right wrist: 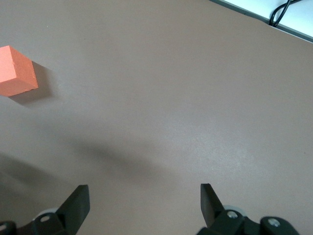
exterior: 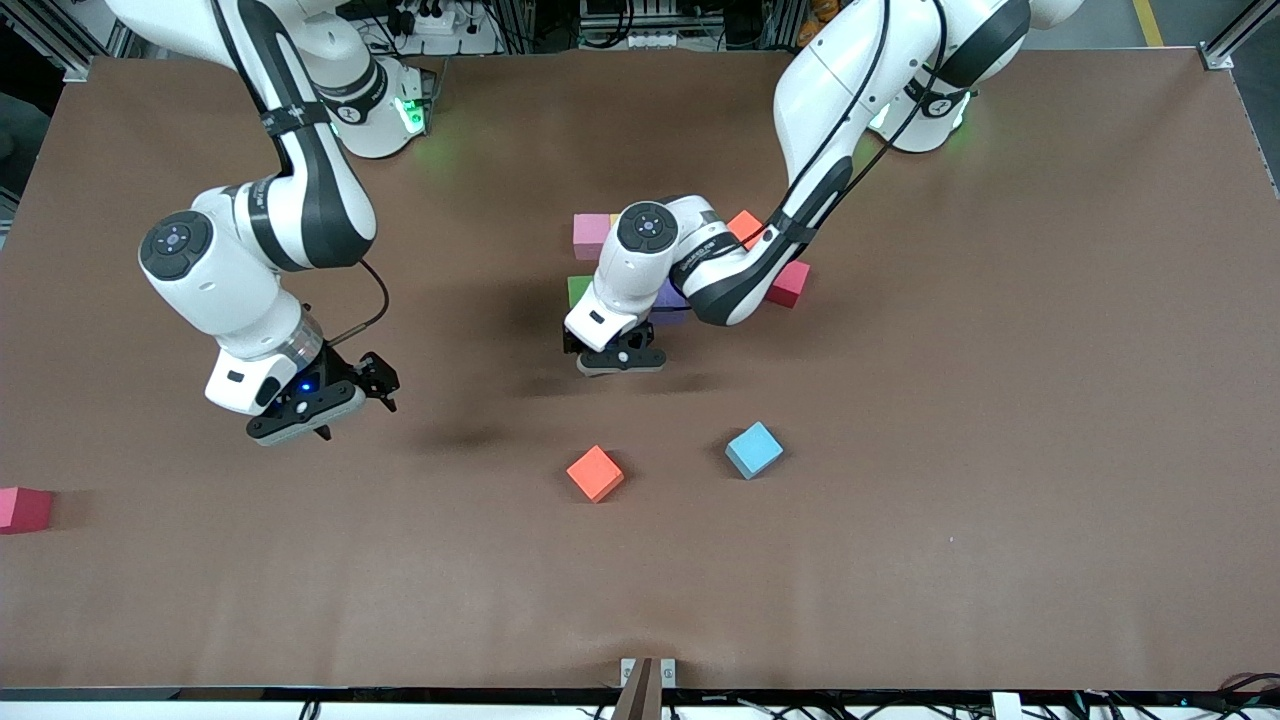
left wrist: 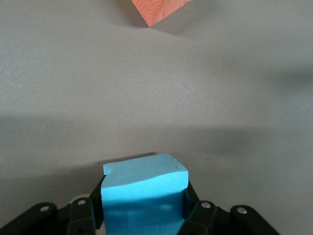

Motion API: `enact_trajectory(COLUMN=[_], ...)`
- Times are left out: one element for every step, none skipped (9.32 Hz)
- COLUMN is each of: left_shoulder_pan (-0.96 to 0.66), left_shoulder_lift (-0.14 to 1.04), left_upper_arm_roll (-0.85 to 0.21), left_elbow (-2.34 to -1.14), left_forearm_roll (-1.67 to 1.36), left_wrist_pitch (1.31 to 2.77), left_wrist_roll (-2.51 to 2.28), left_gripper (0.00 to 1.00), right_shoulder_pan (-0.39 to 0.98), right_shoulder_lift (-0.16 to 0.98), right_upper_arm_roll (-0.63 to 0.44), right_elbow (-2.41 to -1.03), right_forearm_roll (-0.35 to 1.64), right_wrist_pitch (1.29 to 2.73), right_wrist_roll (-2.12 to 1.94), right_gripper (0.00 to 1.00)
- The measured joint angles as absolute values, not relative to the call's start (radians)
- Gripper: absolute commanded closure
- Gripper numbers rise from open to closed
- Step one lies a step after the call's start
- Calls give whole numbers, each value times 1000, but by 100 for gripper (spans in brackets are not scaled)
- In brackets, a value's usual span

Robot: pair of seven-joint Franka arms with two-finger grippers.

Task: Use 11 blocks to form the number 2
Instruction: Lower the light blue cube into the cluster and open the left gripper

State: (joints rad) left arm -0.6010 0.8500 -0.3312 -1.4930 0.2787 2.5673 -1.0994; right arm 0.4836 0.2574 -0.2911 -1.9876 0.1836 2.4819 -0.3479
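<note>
Front view: on the brown bench (exterior: 1000,400), the left pincer (exterior: 622,358) hangs at the near edge of a cluster of blocks (exterior: 592,235) at mid-bench; an orange block (exterior: 595,473) and a blue block (exterior: 753,449) lie apart, nearer the camera. The right pincer (exterior: 345,400) waits over bare bench toward the right arm's end. Left wrist view: the pincer (left wrist: 144,208) is clamped on a light blue block (left wrist: 145,188). Right wrist view: the pincer (right wrist: 142,200) stands wide, holding nothing.

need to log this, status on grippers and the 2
Left gripper shut on light blue block, by the partly built number 2. Right gripper open, empty, waiting. Loose orange block and blue block nearer camera.
</note>
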Motion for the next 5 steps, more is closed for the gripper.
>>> enact_trajectory(left_shoulder_pan=[-600,-604,-616,-629,-637], left_shoulder_lift=[851,853,855,856,857], left_upper_arm_roll=[-330,-330,-331,-331,-331], left_elbow=[-1493,-1493,-1493,-1493,-1493], left_forearm_roll=[297,304,304,304,305], left_wrist_pitch=[2568,2568,2568,2570,2575], left_wrist_roll=[-1099,-1094,-1092,-1092,-1092], left_gripper=[100,100,100,100,100], right_shoulder_pan=[484,484,484,484,484], right_shoulder_lift=[258,258,258,258,259], right_upper_arm_roll=[-291,-291,-291,-291,-291], right_elbow=[-1988,-1988,-1988,-1988,-1988], right_forearm_roll=[184,184,184,184,184], right_wrist_pitch=[2482,2482,2482,2482,2482], right_wrist_roll=[-348,-348,-348,-348,-348], right_gripper=[0,0,0,0,0])
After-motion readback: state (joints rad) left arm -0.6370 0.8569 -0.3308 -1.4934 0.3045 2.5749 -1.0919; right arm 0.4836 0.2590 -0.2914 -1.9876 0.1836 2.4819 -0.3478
